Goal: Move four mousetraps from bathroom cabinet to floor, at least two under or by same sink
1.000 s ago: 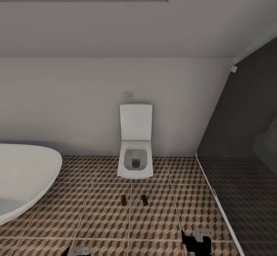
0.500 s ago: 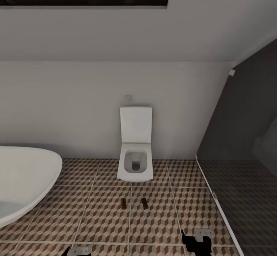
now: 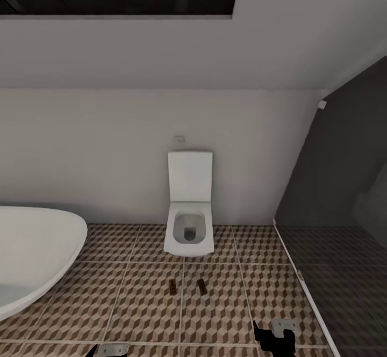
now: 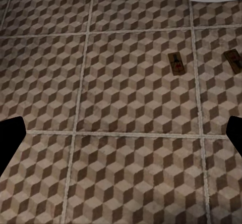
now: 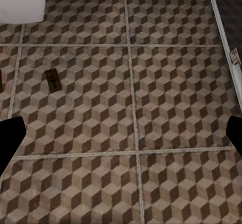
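— How do the jaws stand?

— On the left gripper [image 4: 121, 133] they are spread wide, black tips at either edge of its wrist view, nothing between them but tile. The right gripper [image 5: 121, 133] is the same: parted and empty. In the head view both sit low at the bottom edge, grey brackets on black.

— What lies under them?

— The bathroom floor [image 3: 134, 298]: big square tiles printed with brown, beige and white cubes, pale grout between.

— And the mousetraps?

— Two show. The left mousetrap [image 3: 172, 286] and the right mousetrap [image 3: 202, 286] are small flat brown boards with dark metal parts, lying side by side but apart, either side of a grout line, ahead of both grippers and just before the toilet [image 3: 189, 228]. The metal detail is too small to read, I think.

— Around that?

— A smooth white bathtub [image 3: 32, 255] at the floor's left edge; a dark glass panel [image 3: 333, 196] along its right.
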Motion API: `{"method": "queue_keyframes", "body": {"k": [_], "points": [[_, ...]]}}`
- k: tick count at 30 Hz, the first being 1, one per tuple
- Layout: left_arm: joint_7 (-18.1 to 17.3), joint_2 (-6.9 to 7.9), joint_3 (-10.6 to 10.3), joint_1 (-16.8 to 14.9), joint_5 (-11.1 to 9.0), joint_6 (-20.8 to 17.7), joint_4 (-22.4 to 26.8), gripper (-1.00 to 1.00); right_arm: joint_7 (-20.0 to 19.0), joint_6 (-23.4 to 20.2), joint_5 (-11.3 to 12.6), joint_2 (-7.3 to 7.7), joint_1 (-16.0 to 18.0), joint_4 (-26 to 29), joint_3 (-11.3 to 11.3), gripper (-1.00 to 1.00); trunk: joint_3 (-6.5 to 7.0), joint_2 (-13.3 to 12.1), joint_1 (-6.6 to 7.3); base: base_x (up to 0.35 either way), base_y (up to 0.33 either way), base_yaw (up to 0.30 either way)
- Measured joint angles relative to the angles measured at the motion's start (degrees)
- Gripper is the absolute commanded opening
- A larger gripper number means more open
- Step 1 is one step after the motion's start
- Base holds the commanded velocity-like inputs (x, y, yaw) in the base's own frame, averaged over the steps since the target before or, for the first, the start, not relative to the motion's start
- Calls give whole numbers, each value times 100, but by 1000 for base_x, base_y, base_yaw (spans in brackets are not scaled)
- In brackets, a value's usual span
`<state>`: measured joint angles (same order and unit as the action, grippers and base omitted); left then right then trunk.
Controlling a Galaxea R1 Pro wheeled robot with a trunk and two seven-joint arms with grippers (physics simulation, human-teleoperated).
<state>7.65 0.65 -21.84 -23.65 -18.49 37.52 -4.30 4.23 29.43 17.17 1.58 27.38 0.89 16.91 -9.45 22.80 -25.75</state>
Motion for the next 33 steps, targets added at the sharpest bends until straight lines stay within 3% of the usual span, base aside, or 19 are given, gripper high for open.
{"method": "queue_keyframes", "body": {"k": [33], "points": [[3, 0, 0, 0, 0, -1, 1, 100, 8, -8, -2, 0, 0, 0, 0, 100, 5, 0, 0, 0, 0, 0]]}}
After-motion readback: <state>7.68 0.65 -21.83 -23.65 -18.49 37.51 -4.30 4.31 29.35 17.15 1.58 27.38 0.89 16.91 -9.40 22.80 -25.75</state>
